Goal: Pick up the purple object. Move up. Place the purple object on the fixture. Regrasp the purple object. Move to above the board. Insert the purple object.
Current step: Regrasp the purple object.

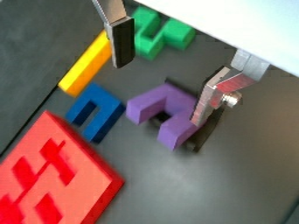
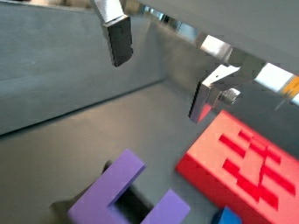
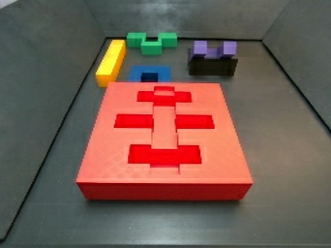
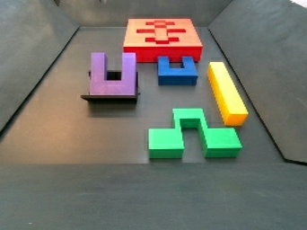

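The purple object is a U-shaped block resting on the black fixture in both side views, prongs up. My gripper is open and empty, hovering above the purple object, with one finger off to one side and the other finger close beside the block. The gripper also shows open over the purple object in a wrist view. The red board with recessed cut-outs lies next to the fixture. The gripper does not show in the side views.
A blue notched block lies between the board and the yellow bar. A green block lies beyond the bar. Grey bin walls enclose the floor.
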Tool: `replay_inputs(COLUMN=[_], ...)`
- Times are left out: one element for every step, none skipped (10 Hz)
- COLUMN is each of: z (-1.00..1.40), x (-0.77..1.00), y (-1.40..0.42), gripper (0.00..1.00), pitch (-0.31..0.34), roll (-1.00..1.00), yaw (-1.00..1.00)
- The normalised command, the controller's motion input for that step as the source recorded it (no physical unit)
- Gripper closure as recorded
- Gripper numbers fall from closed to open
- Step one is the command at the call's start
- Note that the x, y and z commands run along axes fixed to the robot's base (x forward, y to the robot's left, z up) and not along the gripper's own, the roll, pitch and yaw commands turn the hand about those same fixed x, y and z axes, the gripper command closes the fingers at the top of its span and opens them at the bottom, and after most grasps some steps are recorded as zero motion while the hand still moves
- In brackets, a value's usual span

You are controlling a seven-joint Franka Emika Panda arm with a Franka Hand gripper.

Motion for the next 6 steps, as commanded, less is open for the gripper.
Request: replay_inputs(z=[0.14,0.14,0.14,0.14,0.14,0.15], x=[0.13,0.16,0.19,0.23,0.24,0.15], y=[-0.03,-0.03,-0.04,-0.05,-0.04,0.00], gripper=[0.00,0.00,0.00,0.00,0.00,0.00], pitch=[0.440,0.443,0.443,0.446,0.443,0.451], roll=[1.00,1.00,1.00,1.00,1.00,1.00], yaw=[0.01,0.03,0.05,0.07,0.09,0.21])
